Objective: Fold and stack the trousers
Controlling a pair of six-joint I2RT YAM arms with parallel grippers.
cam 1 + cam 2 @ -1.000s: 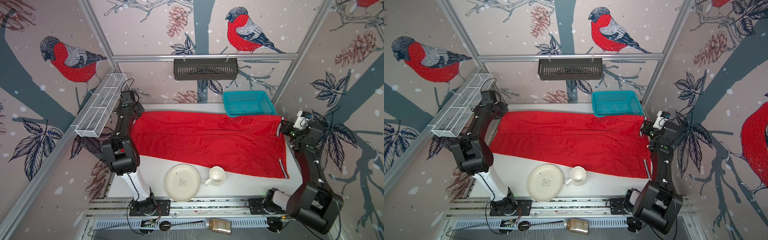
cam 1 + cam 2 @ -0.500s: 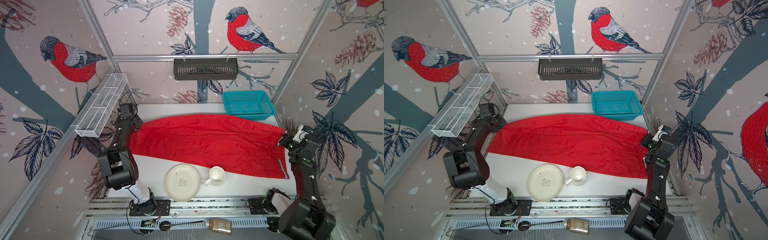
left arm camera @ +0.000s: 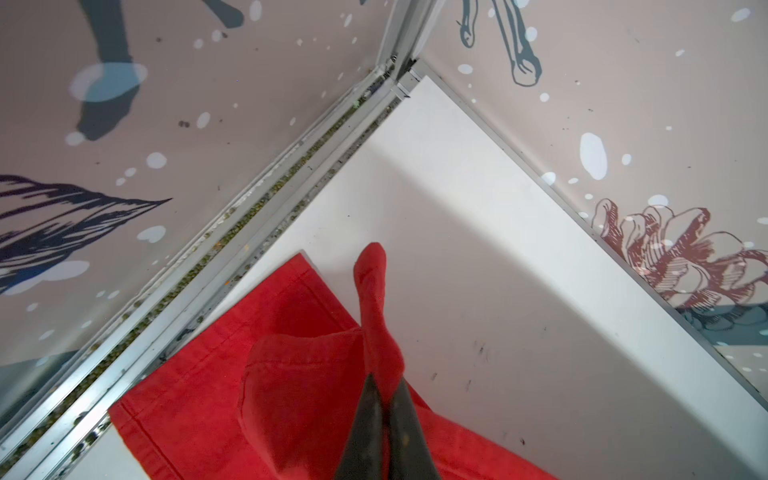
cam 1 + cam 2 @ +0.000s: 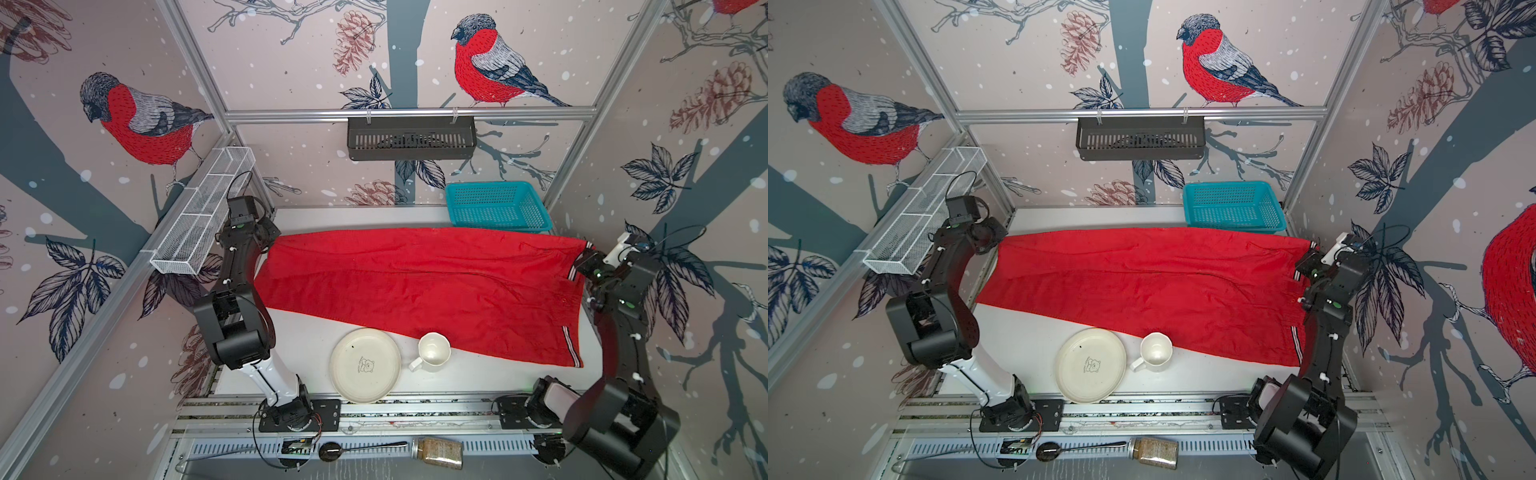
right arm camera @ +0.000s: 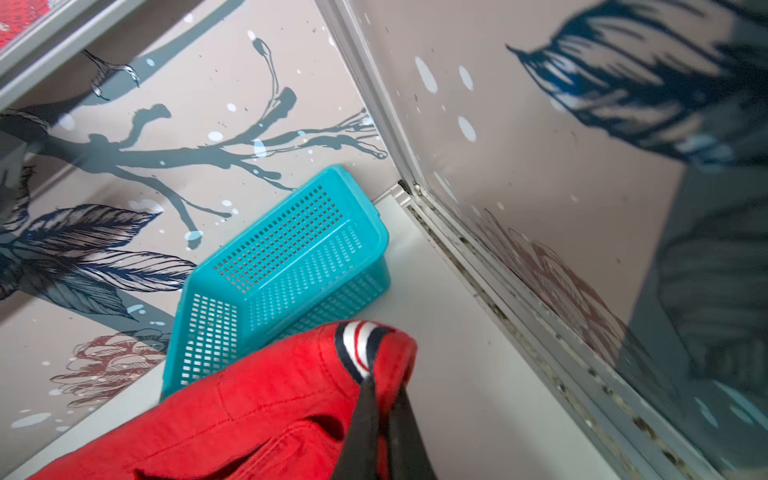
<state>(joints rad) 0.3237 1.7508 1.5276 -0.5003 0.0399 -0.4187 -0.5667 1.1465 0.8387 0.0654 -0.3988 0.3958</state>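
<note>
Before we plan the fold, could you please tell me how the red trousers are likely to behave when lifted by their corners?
Likely floppy: the trousers bunch and droop where the left gripper pinches a corner. Probably light: the thin fabric lies flat with fine creases. Their near edge lies by the mug, so dragging might nudge it.

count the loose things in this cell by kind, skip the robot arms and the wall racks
red trousers: 1
cream plate: 1
cream mug: 1
teal basket: 1
spoon: 1
glass jar: 1
total: 6
</note>
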